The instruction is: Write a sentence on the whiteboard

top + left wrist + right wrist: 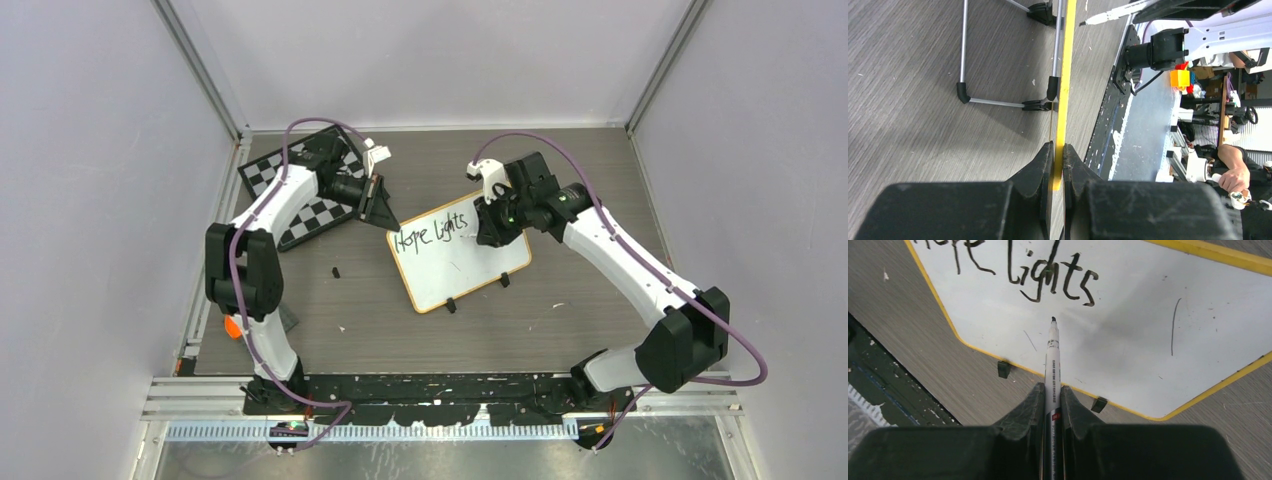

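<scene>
While "Hope Lights" (432, 232) fills only the top line of the whiteboard (465, 268), which lies angled at mid-table to the right of the chessboard (300, 218), the next word wants bare white below it. The marker (1052, 357) points just under "Lights"; I cannot tell whether its tip is touching the board. The right gripper (1052, 390) is clamped on its barrel. The left gripper (1058, 150) pinches the board's yellow rim, its fingers nearly closed. A firm pinch and light, slow strokes should prevent skidding.

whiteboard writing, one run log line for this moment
left gripper: shut on whiteboard rim | right gripper: shut on marker | written: Hope lights | marker tip: near lights, contact unclear
</scene>
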You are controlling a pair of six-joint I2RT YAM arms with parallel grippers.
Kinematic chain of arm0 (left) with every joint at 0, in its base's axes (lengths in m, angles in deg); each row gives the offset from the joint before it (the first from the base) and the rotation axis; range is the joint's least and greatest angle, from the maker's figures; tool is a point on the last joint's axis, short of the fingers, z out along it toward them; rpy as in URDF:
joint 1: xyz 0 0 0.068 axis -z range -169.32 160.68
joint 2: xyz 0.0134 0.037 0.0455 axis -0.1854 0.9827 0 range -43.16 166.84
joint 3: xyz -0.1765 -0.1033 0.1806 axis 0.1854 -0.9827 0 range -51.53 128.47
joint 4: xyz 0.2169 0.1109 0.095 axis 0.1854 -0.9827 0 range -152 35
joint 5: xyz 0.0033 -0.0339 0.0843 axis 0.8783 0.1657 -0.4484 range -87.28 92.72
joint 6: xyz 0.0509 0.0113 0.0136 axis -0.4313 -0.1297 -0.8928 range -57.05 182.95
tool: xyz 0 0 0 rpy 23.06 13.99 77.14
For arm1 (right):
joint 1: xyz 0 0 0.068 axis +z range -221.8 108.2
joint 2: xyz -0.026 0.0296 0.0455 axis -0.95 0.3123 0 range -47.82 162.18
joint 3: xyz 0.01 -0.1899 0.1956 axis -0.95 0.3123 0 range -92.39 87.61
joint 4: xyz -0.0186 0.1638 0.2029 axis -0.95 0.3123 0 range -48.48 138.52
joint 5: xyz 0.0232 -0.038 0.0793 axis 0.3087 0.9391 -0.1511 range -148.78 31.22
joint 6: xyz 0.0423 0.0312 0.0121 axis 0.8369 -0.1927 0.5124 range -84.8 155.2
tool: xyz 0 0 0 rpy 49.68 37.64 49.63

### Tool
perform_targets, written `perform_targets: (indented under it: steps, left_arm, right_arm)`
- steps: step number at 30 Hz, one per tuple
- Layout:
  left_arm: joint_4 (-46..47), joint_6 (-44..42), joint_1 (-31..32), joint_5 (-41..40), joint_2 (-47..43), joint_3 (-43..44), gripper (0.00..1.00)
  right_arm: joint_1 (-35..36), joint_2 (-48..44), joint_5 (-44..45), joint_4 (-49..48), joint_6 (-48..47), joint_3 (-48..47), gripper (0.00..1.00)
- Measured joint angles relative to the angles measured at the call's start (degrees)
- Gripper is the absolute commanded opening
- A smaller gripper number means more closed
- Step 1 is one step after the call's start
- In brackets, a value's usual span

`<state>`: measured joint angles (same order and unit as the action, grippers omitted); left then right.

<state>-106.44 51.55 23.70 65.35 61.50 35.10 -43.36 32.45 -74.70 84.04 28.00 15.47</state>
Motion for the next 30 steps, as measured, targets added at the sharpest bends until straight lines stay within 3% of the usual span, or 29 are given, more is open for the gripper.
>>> perform_targets:
  steps: [15, 24, 30]
  left_arm:
    - [-11.4, -8.4, 1.2, -0.8, 7.1, 10.8, 0.01]
    - [-16.2, -11.6, 2.7, -5.1, 9.5, 16.6, 0.38]
    - [-16.0, -11.5, 2.8, -6.4, 9.4, 16.2, 0.43]
  right_arm:
    - [-1.4, 0.0, -8.8, 4.0, 0.7, -5.0, 0.0]
    - [-8.1, 0.0, -11.5, 4.4, 1.0, -6.0, 0.0]
    - [-12.1, -0.2, -10.9, 4.0, 0.4, -5.5, 0.0]
